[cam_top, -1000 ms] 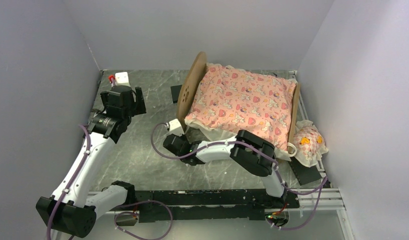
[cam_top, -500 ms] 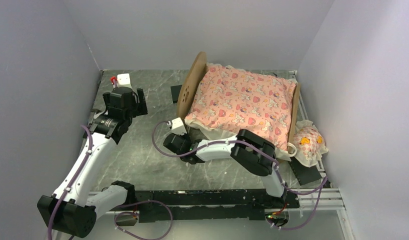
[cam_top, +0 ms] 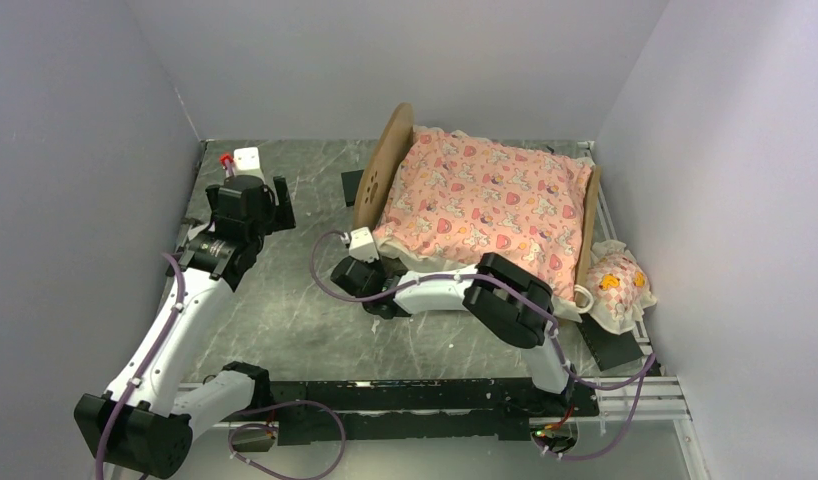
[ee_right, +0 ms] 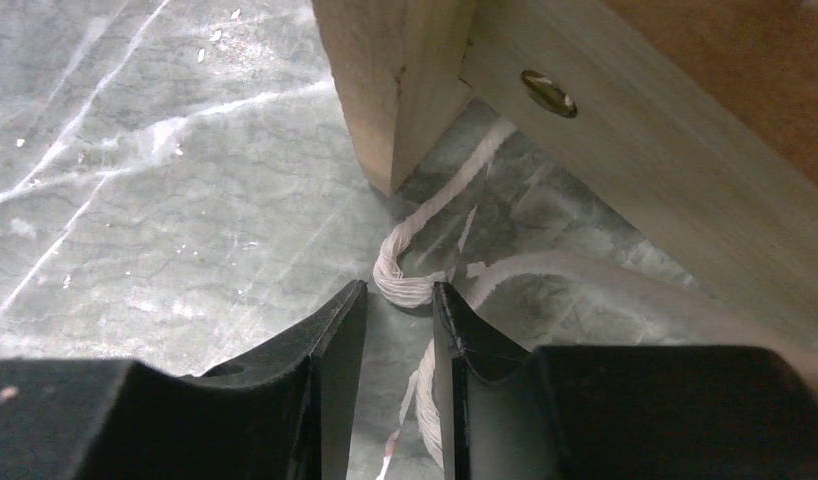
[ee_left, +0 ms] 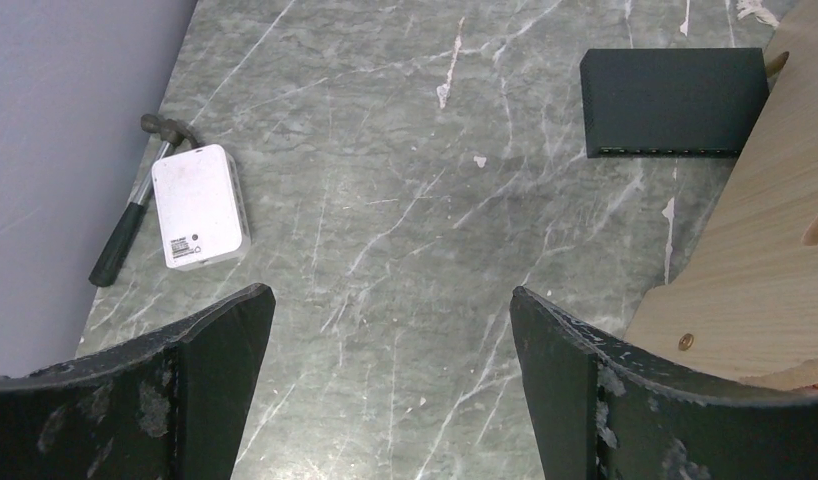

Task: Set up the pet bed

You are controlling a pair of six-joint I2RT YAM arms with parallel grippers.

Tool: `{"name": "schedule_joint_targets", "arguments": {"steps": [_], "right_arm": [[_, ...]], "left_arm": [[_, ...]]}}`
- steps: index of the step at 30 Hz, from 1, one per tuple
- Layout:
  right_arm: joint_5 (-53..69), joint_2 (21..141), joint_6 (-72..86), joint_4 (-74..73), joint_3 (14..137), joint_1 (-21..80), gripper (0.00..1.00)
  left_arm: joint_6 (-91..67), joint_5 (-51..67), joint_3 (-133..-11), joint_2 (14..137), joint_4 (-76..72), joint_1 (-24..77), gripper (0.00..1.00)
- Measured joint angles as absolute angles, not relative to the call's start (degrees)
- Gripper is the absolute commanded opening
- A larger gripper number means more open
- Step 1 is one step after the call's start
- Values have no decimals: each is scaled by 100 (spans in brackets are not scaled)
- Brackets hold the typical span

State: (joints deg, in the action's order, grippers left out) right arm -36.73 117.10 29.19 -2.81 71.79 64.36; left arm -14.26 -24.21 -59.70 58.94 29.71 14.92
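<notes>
The pet bed [cam_top: 386, 165], a light-wood frame with a rounded headboard, stands at the back of the table. A pink printed mattress [cam_top: 485, 200] lies on it. My right gripper [cam_top: 380, 270] is low at the bed's near-left corner. In the right wrist view the bed's leg [ee_right: 395, 90] and side rail [ee_right: 635, 150] are just ahead. My right gripper [ee_right: 400, 290] stands narrowly open, and a white cord [ee_right: 425, 215] from under the bed runs into the gap. My left gripper [ee_left: 390, 310] hangs wide open over bare table, left of the headboard [ee_left: 765, 250].
A frilled pillow [cam_top: 617, 280] lies on the table beside the footboard at right. A white box [ee_left: 200, 205] and a dark-handled tool [ee_left: 125, 230] lie by the left wall. A black block [ee_left: 675, 100] sits next to the headboard. Walls close in on three sides.
My right gripper has slid right and back, closer under the bed's near-left corner. The left arm has hardly moved. The jaws stand as before.
</notes>
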Motion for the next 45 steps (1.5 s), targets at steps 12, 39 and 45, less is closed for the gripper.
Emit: {"name": "schedule_joint_targets", "arguments": {"steps": [12,39,45], "right_arm": [[-3505,11789,2930,-250,7255,6351,0],[-1651,10057,1616,-438,6643,7507,55],[-2064,9550,1599,-333,5778,7030,57]], "left_arm": [[-1424,-2248,-5957,5920,2974,1483,92],[-1431,-1776,-5955,6075,3050,1479,92],[-1494,-1354,-5907,6093,3297,1479,90]]}}
